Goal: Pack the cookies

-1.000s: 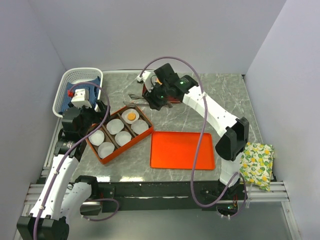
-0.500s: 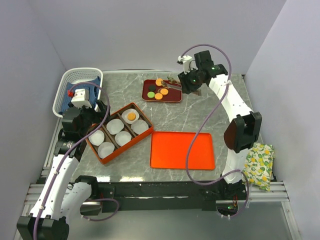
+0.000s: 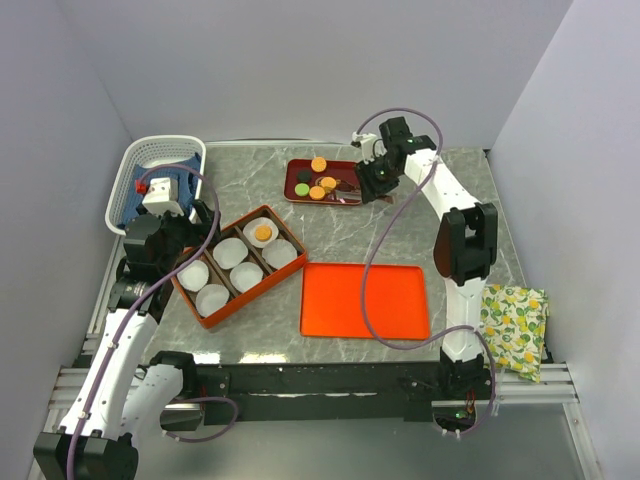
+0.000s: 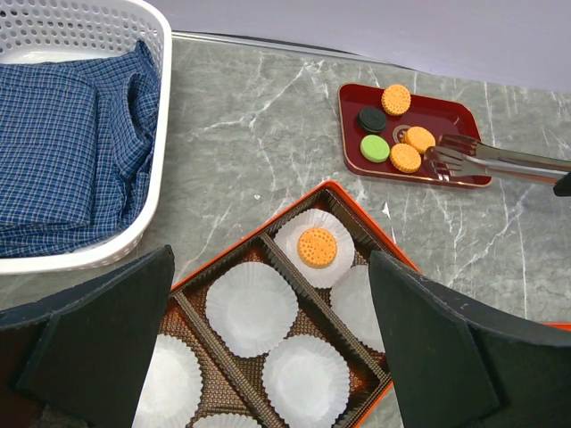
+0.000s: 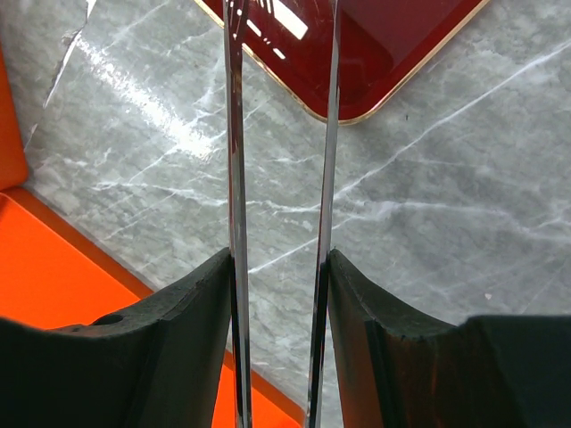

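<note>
A dark red plate (image 3: pixel 345 168) at the back holds several cookies: three orange (image 4: pixel 396 98), one black (image 4: pixel 371 119), one green (image 4: pixel 376 148). Another orange cookie (image 4: pixel 317 247) lies in a white paper cup in the orange box (image 3: pixel 203 318). My right gripper (image 5: pixel 279 259) is shut on metal tongs (image 5: pixel 234 178). The tong tips (image 4: pixel 446 162) sit over the plate (image 4: pixel 446 109), right beside two orange cookies (image 3: pixel 328 183), with nothing between them. My left gripper (image 4: pixel 272 259) hangs open above the box (image 4: pixel 223 260), holding nothing.
A white basket (image 3: pixel 135 165) with a blue checked cloth (image 4: pixel 62 143) stands at the back left. A flat orange tray (image 3: pixel 365 300) lies in front of the plate, right of the box. A lemon-print cloth (image 3: pixel 515 328) lies off the table's right edge.
My right arm has swung with the tongs from near the box back to the right, then brought the tong tips down over the red plate. The left arm has not moved.
</note>
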`<state>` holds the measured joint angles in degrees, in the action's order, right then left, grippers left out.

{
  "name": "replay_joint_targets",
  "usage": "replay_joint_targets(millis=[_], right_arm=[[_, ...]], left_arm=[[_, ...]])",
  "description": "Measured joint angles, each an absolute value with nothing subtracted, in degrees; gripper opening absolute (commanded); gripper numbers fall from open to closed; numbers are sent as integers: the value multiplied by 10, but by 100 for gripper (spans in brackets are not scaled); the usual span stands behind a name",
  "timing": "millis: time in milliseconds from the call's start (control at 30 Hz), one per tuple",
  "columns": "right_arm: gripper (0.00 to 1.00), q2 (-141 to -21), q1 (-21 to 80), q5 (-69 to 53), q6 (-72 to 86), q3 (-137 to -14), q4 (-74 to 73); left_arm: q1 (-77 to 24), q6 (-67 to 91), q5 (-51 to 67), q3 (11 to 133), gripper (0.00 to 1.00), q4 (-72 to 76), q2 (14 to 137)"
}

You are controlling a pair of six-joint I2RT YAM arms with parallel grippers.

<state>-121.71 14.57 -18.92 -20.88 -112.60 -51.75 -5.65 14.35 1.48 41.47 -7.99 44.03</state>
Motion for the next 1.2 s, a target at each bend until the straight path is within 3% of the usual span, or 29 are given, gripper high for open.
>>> replay_joint_targets(millis=[1200], right_arm=[[51, -1308, 151, -179, -213, -1235, -527]], left_arm=[[-57, 142, 15, 415, 96, -80, 445]])
